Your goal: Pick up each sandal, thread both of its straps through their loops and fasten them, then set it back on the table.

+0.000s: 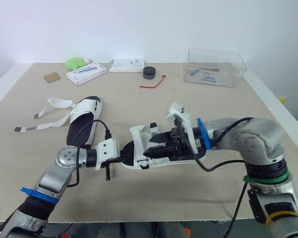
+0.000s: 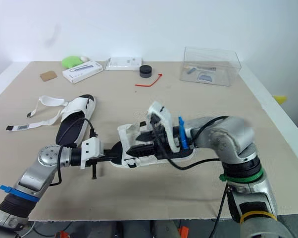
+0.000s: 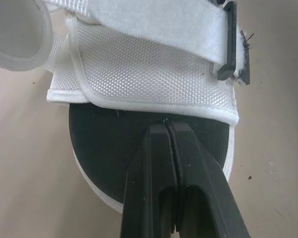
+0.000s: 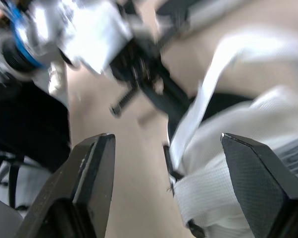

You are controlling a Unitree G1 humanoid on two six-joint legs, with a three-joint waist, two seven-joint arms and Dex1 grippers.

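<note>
The white-strapped, black-soled sandal [image 1: 148, 151] is touched at the insole by the left gripper [image 3: 167, 125], jaws pressed together; the right gripper [image 4: 167, 140] is held spread beside its straps.

The left gripper [image 3: 167, 128] closed over one end of the sandal [image 3: 139, 79].
Its two black fingers [image 3: 151, 168] are pressed together with only a thin seam between them. Their tips lie on the black footbed [image 3: 104, 144], right at the piped edge of the white mesh upper. Beyond that edge a white strap [image 3: 154, 20] crosses the sandal and ends at a black buckle [image 3: 231, 44]. The beige tabletop [image 3: 25, 173] shows around the white-rimmed sole.
</note>
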